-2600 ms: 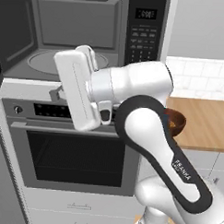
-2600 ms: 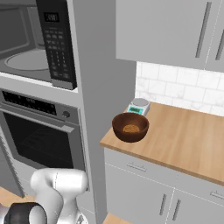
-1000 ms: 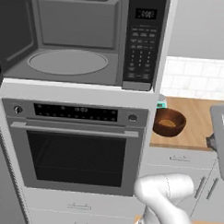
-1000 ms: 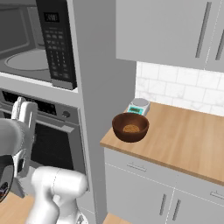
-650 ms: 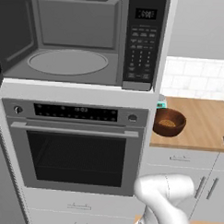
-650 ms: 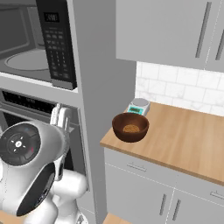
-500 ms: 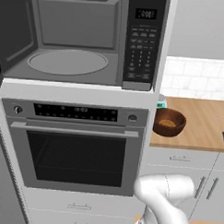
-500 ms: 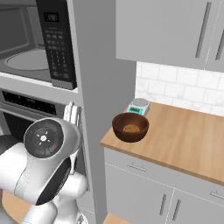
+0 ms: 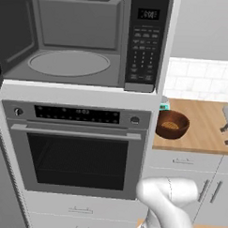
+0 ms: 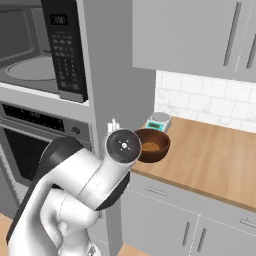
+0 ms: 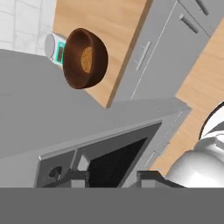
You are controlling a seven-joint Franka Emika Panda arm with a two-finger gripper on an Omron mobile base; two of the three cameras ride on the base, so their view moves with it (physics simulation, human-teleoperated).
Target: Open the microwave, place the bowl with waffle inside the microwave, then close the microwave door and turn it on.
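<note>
Nearest the cameras, the robot's white arm [image 10: 75, 190] rises from the base and folds forward at a dark elbow joint in the right base view, its round wrist cap sitting just in front of the bowl with waffle [image 10: 150, 145]. At the foot of the hand view the claw [image 11: 113, 178] shows two dark tips standing a little apart with nothing between them; they look partly spread, though how wide is hard to judge. Just past those tips lies the steel wall oven [image 9: 76, 152], with its dark glass door, bar handle and a knob at each end of the control strip. To the oven's right the wooden counter [image 10: 215, 155] carries the dark brown bowl close to its left front corner, upright, with the tan waffle lying in its hollow. Touching or just behind the bowl, against the tiled wall, is a small kitchen scale [image 10: 159, 121] with a teal face. Above the oven the microwave [image 9: 86, 39] stands open, its grey cavity and round turntable [image 9: 69, 63] bare, the black keypad panel [image 9: 146, 47] on its right side. Grey upper cabinets [image 10: 200, 35] hang farthest back over the counter
</note>
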